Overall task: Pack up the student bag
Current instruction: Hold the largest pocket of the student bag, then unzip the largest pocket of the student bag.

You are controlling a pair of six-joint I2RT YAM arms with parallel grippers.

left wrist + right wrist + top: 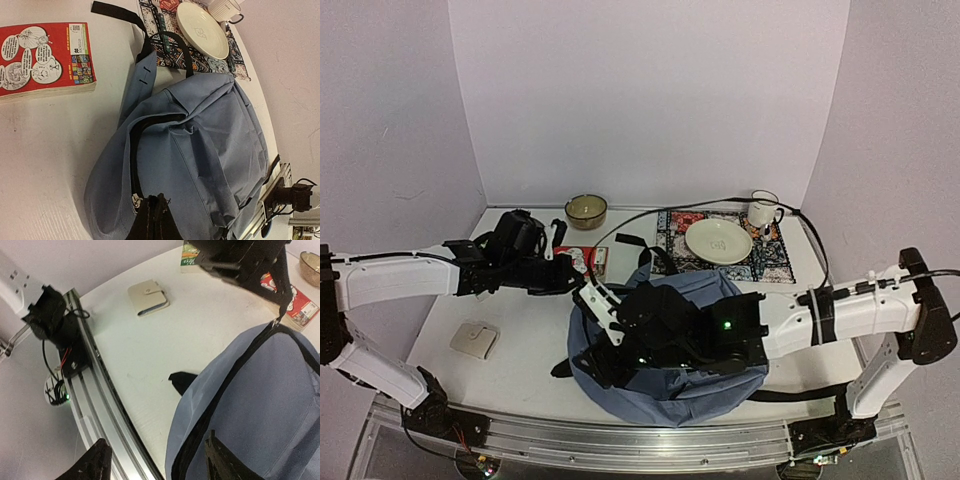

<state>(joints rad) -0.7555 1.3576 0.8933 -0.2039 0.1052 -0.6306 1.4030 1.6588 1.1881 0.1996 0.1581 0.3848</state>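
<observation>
Fabric fills the lower centre of the overhead view: the large, soft blue-grey student bag, with black straps and zipper, lies slumped on the white worktop, just inside the near rail. Right pincer hovers over the bag's near edge with its fingers spread wide and that edge between them. Left pincer is pressed together at the end of the black zipper track. From the right wrist view it looks to be pinching the small metal zipper slider.

Reading the bag: light and limp, no stiffness at all. It'll likely fold and drag rather than lift clean, and the mouth will sag shut unless one side is held up. Best holds, I'd say: the slider for opening, the seam beside the zipper for propping the mouth, the black top loop for hauling.

Further out, lower left, sits a cream fold-over wallet. Behind the bag lies a red comic-covered paperback. Then come a cream plate on a patterned placemat, a white mug, and a glass bowl by the back wall.
</observation>
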